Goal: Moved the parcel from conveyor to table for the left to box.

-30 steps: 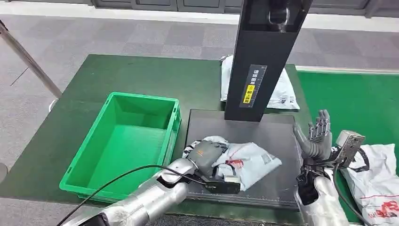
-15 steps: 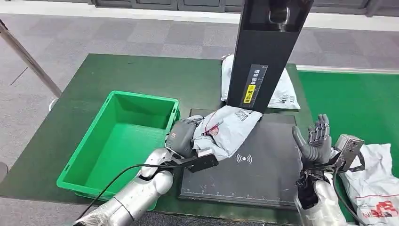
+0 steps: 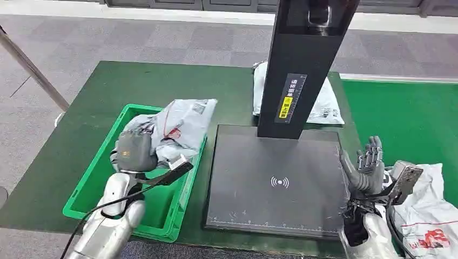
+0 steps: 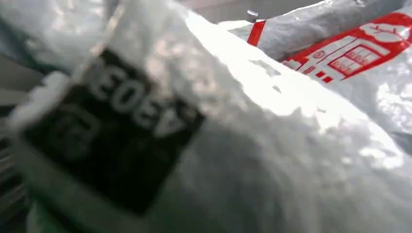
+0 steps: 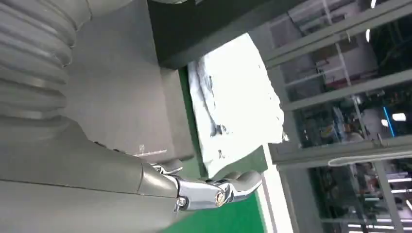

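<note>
You see the left hand grasping the grey parcel over the green crate, right hand released.

Head view: set high on the body, facing forward and down over the green table, taking in the green crate, black scan pad, upright black column and grey carpet beyond

Left wrist view: pressed right up against the grey parcel, too near to focus, red print at 1 edge; same parcel seen from the head above the crate

Right wrist view: turned on its side, close behind the right hand, looking along the pad toward the white bag behind the column and the glazed wall; pad and bag shared with the head view
</note>
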Controlling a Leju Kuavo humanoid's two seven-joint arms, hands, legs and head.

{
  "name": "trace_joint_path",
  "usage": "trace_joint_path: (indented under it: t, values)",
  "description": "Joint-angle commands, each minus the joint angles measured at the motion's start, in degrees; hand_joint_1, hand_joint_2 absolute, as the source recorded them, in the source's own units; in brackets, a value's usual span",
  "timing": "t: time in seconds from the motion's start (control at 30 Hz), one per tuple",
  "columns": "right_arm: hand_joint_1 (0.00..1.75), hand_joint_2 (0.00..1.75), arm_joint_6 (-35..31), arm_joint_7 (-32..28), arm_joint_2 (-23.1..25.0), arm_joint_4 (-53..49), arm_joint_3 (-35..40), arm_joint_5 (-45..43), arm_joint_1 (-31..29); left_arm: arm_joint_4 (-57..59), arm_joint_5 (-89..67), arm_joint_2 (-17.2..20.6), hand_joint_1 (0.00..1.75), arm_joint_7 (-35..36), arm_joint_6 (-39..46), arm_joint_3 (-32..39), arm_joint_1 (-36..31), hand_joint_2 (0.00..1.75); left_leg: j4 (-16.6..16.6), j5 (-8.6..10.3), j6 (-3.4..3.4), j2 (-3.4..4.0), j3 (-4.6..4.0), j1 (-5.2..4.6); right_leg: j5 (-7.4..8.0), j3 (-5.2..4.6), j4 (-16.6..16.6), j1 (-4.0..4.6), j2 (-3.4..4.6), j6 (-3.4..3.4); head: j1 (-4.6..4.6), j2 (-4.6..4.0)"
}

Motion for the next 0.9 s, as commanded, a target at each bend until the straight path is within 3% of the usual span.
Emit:
trace_joint_path:
  t: [0.03, 0.17, 0.2, 0.23, 0.47, 0.73, 0.9]
  values:
    - [0.0, 1.75, 0.78, 1.25, 1.95, -1.44, -4.75, -0.06, 1.61, -8.03, -6.64, 0.29, 1.75, 2.03, 1.39, 15.22, 9.9, 1.75, -0.04, -0.05, -0.01, 0.14, 0.07, 0.02, -0.02, 0.05, -0.06, 0.03, 0.08, -0.04, 0.0, 0.0]
    - [0.0, 1.75, 1.93, 1.76, 1.42, 0.17, -3.96, -0.54, -0.14, -3.95, -12.54, 0.34, 1.75, 6.6, -10.15, 15.24, 9.02, 1.75, -0.06, -0.05, -0.01, 0.14, 0.09, 0.05, 0.0, 0.11, -0.14, 0.07, 0.03, -0.07, 0.0, 0.0]
    - [0.0, 1.75, 2.07, 1.77, 1.18, 0.69, -3.84, -0.28, -0.74, -1.7, -10.88, 0.98, 1.19, 5.6, -17.66, 14.01, 8.22, 1.75, -0.04, -0.02, 0.0, 0.1, 0.02, 0.01, 0.01, 0.02, -0.11, 0.02, 0.03, -0.05, 0.0, 0.0]
    - [0.0, 1.75, 2.3, 1.82, 0.98, 0.53, -3.96, -0.1, -0.64, 1.35, -5.32, 1.02, 0.02, 3.48, -19.41, 13.68, 7.11, 1.75, -0.09, 0.0, -0.01, 0.15, 0.1, 0.01, 0.04, 0.1, -0.16, 0.03, 0.04, -0.07, 0.0, 0.0]
    - [0.0, 1.75, 2.62, 2.33, 1.33, -0.43, -4.48, 0.35, -0.01, 2.56, -4.45, 1.93, 0.0, 3.91, -21.1, 12.84, 7.08, 1.75, -0.11, 0.03, -0.02, 0.04, 0.08, 0.02, 0.06, 0.14, -0.2, 0.03, -0.12, -0.05, 0.0, 0.0]
    - [0.0, 1.75, 3.01, 3.27, 1.7, -1.75, -5.44, 1.21, 2.45, -3.41, 14.9, 1.53, 0.0, -4.36, -18.15, 13.07, 7.27, 1.75, -0.06, 0.04, -0.02, -0.09, 0.13, 0.02, 0.04, 0.21, -0.12, 0.03, -0.23, -0.06, -0.02, 0.0]
    - [0.0, 1.75, 3.03, 3.27, 1.67, -1.87, -5.53, 1.21, 2.48, -3.77, 15.21, 1.85, 0.0, -4.3, -18.29, 12.74, 7.06, 1.75, -0.03, 0.04, -0.03, -0.08, 0.09, 0.07, 0.03, 0.2, -0.14, 0.08, -0.25, -0.04, -0.02, 0.0]
